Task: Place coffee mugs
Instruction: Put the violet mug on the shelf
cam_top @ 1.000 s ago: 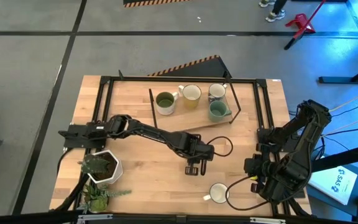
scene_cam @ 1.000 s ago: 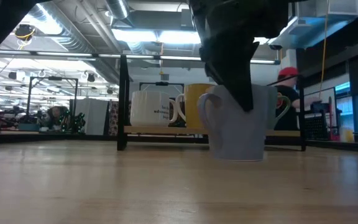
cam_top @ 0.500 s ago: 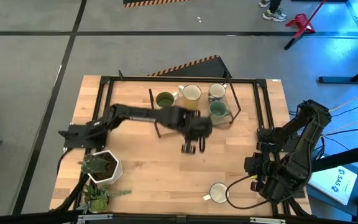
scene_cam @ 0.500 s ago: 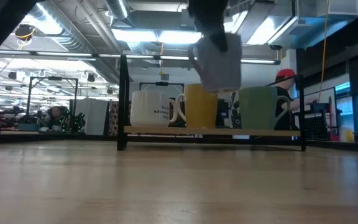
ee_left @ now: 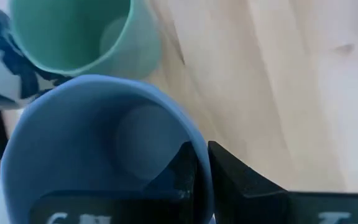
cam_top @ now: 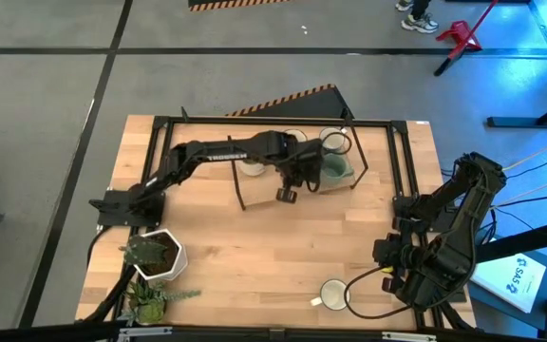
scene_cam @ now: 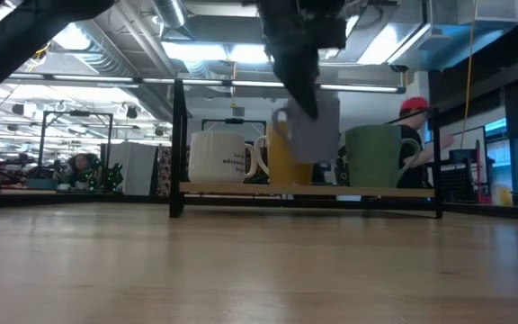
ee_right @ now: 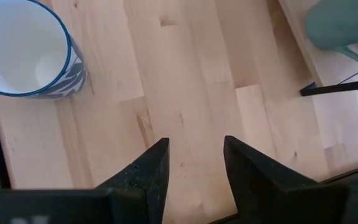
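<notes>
Roughly two-thirds done: four mugs on the rack (cam_top: 354, 180), left hand (ee_left: 197, 171) pinching the lavender mug (ee_left: 104, 143) by its rim above it, last patterned mug (cam_top: 333, 295) on the counter (cam_top: 235, 256) by the open, empty right hand (ee_right: 194, 165).

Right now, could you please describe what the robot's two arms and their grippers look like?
Both arms are dark, nearly black, and built of jointed links. The left arm is long and slim, with small white lettering on one link. The right arm looks bulkier, with black cables looping near its base. The right gripper has two flat, dark, wedge-shaped fingers; the left gripper has similar dark fingers.
</notes>
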Controlling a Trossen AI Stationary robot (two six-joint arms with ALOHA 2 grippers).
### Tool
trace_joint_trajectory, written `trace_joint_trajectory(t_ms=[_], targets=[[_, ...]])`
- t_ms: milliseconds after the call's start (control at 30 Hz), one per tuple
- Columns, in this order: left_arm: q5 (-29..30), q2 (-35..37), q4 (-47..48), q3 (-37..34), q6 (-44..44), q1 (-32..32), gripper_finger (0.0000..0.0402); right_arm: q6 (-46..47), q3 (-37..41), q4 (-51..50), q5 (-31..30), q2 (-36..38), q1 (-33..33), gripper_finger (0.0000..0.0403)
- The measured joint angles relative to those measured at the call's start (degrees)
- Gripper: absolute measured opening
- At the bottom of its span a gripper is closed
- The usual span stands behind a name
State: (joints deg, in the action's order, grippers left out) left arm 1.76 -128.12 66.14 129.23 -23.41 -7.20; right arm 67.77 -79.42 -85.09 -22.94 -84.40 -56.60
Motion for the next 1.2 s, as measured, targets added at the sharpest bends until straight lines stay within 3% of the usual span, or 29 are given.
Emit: trace_joint_trajectory(t_ms=[433, 1200], targets=[[-2.84, -0.23, -3.97, -5.91, -5.35, -1.18, 0.0018, 1.20, 0.00, -0.31, 0.00, 0.00, -0.01, 0.0143], [-2.73, -0.22, -6.47, -5.99, -7.03, -1.88, 0.0018, 1.64, 0.00, 0.14, 0.57, 0.00, -0.01, 0.0143]])
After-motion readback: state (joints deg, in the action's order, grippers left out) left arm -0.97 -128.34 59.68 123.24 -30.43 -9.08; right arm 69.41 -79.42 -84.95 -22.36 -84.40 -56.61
